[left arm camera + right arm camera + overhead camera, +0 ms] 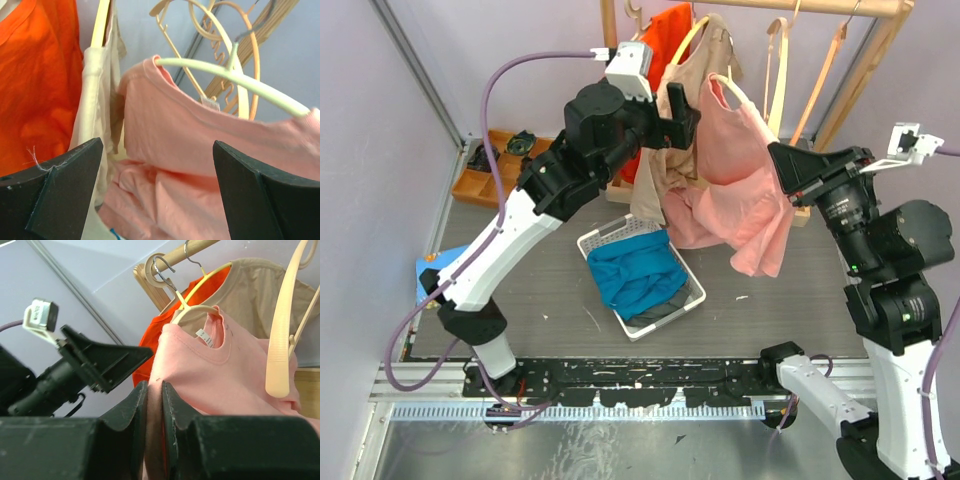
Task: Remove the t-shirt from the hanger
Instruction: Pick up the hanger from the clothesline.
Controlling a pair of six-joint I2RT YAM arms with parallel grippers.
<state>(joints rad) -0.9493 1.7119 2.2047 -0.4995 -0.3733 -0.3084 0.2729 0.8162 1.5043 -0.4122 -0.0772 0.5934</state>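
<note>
Right wrist view: right jaws clamp pink t-shirt (210,372); left jaws spread wide.

This is a robotics lab cell. Bare lilac partition walls (370,120) and an aluminium rail (420,378) enclose a dark counter (770,320). A laundry basket (671,318) sits below the fingers (680,118), and a wooden clothes rack (609,25) stands behind them.

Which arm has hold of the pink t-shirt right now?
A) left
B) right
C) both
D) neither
B: in the right wrist view the right fingers are pressed together on a fold of the pink t-shirt, while the left fingers stand wide apart, with the fabric ahead of them and not pinched.
</note>
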